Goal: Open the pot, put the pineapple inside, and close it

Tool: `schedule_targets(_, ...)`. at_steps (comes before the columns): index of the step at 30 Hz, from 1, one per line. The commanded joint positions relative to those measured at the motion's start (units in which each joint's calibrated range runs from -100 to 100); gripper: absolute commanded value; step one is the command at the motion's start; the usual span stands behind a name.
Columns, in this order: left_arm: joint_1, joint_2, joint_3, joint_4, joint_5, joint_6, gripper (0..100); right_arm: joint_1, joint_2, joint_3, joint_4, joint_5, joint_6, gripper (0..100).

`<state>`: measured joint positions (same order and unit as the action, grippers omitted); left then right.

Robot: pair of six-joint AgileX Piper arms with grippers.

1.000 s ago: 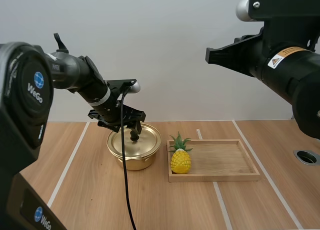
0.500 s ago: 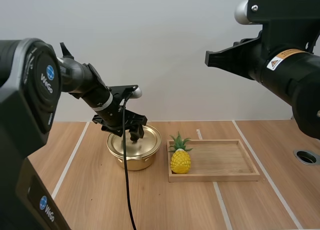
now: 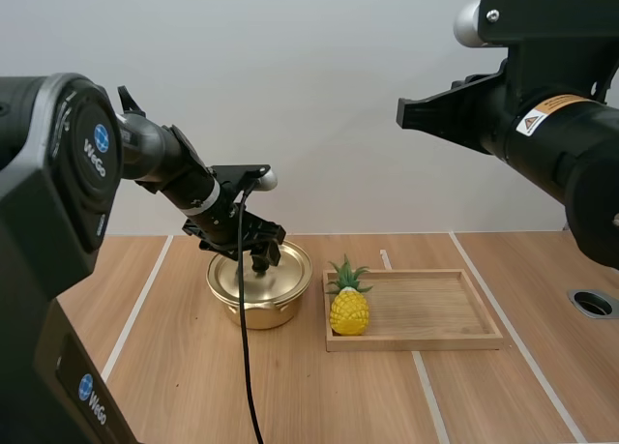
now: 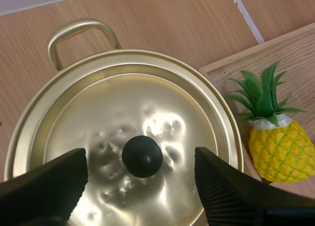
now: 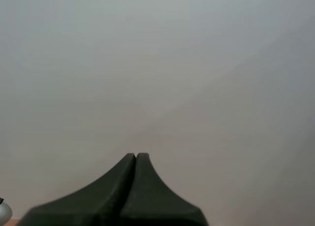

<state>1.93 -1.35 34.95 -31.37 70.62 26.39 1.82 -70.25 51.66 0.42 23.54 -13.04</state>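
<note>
Brass-gold and closed, the pot (image 3: 257, 312) sits on the desk (image 3: 319, 396) directly beneath our left gripper (image 3: 259, 260), with its lid (image 4: 147, 98) seated flat on the rim. The gripper's fingers (image 4: 47, 184) stand apart on either side of the lid's black knob (image 4: 142, 156). The knob lies midway between them, and as far as we can tell neither finger touches it. We judge this to be the line-up for the opening step: the knob is the lid's only handhold, so the gripper straddles it from above, ready to pinch. One looped handle (image 4: 78, 31) of the pot shows beyond the gripper, clear of both fingers.

Beside the gripper, on the side toward our right arm, the pineapple (image 3: 349, 307) stands upright, leaves up, at the end of the wooden tray (image 3: 435, 313) nearest the pot. It waits there, not yet inside. The tray's corner comes close to the pot's rim, so a lid swung that way could brush the leaves; a straight lift looks safer to us. Our right gripper (image 5: 135, 162) has its fingers pressed together on nothing and hangs high, well apart from the left gripper.
</note>
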Motion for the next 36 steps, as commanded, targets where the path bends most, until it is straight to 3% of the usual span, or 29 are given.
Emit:
schedule_targets(1, -0.23, 0.06, 0.10, -0.03, -2.04, 1.21, 100, -0.21, -0.16, -0.51, 0.14, -0.29, -0.39, 0)
schedule_targets(14, -2.32, 3.34, 0.10, 1.52, -3.41, 3.39, 100, -0.21, -0.16, -0.51, 0.12, 0.08, -0.39, 0)
schedule_targets(29, -2.32, 3.34, 0.10, 5.96, -0.86, 0.54, 100, -0.21, -0.16, -0.51, 0.12, 0.08, -0.39, 0)
schedule_targets(30, -2.32, 3.34, 0.10, 5.96, -0.71, 0.29, 96, -0.21, -0.16, -0.51, 0.12, 0.08, -0.39, 0)
schedule_targets(31, -2.32, 3.34, 0.10, 5.96, -0.50, 0.06, 85, -0.21, -0.16, -0.51, 0.12, 0.08, -0.39, 0)
schedule_targets(35, -2.32, 3.34, 0.10, 5.76, -0.50, 0.06, 0, -0.21, -0.16, -0.51, 0.12, 0.08, -0.39, 0)
schedule_targets(36, -2.32, 3.34, 0.10, 5.65, -0.50, 0.20, 0, -0.21, -0.16, -0.51, 0.12, 0.08, -0.39, 0)
